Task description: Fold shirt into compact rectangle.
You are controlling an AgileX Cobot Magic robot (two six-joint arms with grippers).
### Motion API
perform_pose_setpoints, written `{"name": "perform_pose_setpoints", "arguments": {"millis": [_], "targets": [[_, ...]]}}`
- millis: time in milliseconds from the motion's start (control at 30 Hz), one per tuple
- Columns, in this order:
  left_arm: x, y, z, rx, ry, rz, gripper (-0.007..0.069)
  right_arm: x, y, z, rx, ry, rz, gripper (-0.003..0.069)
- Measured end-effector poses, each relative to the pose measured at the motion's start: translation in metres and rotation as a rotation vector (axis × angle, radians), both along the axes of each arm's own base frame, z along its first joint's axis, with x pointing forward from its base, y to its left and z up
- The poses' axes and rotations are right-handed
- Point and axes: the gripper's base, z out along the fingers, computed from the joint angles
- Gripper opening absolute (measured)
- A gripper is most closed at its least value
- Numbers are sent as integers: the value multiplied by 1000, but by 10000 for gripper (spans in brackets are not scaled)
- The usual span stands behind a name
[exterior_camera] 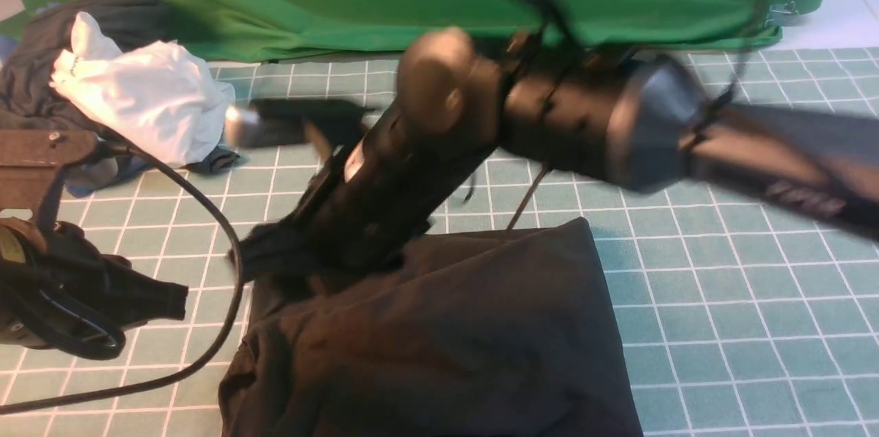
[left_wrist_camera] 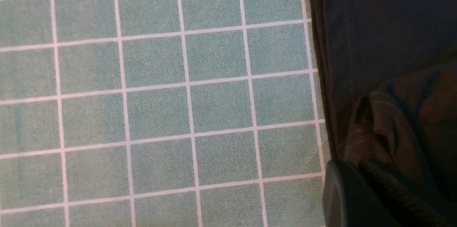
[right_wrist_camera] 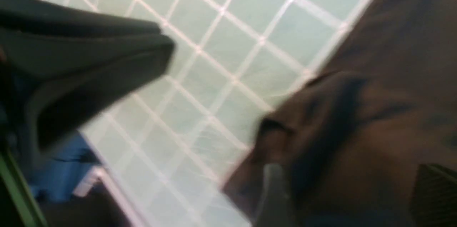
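The shirt [exterior_camera: 439, 334] lies folded on the gridded surface [exterior_camera: 741, 299] nearest me. My left pincer [left_wrist_camera: 360, 198], shut, sits at the shirt's left edge; my right pincer [exterior_camera: 275, 251], blurred, hovers over its far-left corner, jaws apart. Beyond the shirt, a white garment [exterior_camera: 144, 100].

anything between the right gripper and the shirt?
Nothing visible. The right arm reaches across over the shirt, and in its wrist view only bare mat lies beside the shirt's edge. The white garment sits off at the far left.
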Motion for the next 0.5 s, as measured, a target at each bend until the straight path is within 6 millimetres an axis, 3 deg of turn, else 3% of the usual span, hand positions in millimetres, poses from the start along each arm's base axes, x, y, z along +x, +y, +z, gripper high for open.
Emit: {"name": "perform_pose_setpoints", "arguments": {"millis": [100,133,167,200,367,500], "targets": [[-1,-9,2,-99,-12,-24,6,11,-34,16,-183,-112,41,206],[-1,-9,3,-107,-13,-28,6,12,-36,15,-198,-113,42,190],[1,-15,4,-157,-24,-54,6,17,-50,17,-290,-135,46,104],[2,-19,4,-202,-30,-77,6,20,-60,19,-347,-146,45,71],[16,-39,-7,-339,9,-165,6,24,-92,27,-435,-162,13,28],[26,-63,-36,-329,153,-237,6,13,-115,26,-467,-135,3,24]]}}
